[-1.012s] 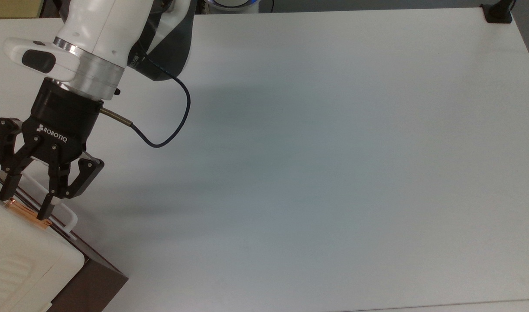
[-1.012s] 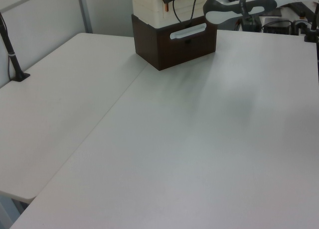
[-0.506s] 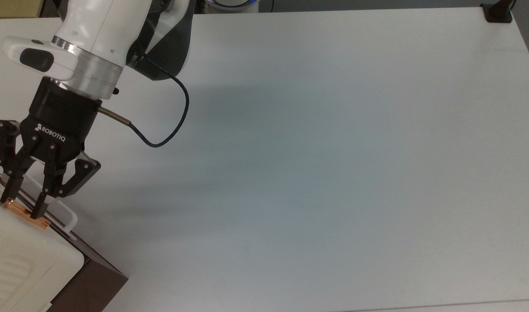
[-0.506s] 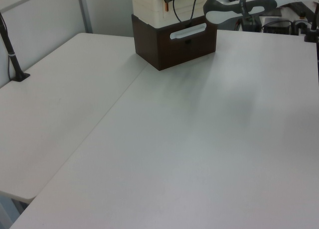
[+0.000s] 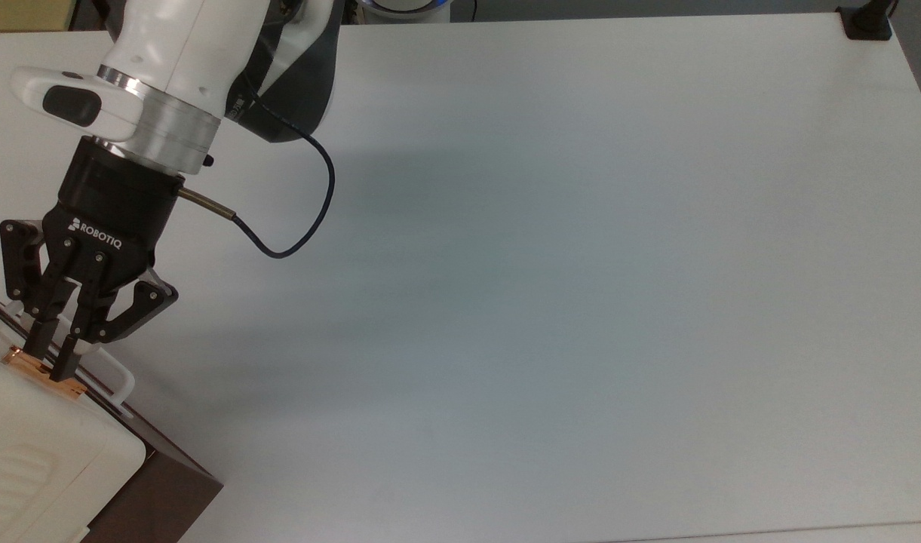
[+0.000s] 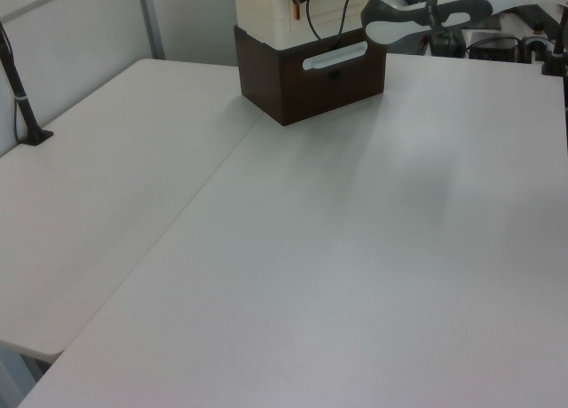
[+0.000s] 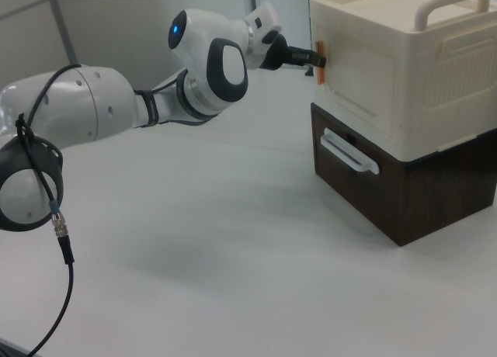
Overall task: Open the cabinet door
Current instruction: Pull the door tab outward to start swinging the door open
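The gripper [image 5: 47,360] has its fingers nearly together on the copper strip [image 5: 41,371] of the cabinet door [image 7: 361,71] — likely to pull it open. The door sits closed on the cabinet [image 7: 404,109], at the top view's far left.

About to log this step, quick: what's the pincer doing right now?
Pincer: closing on the copper strip at the cabinet door's edge.
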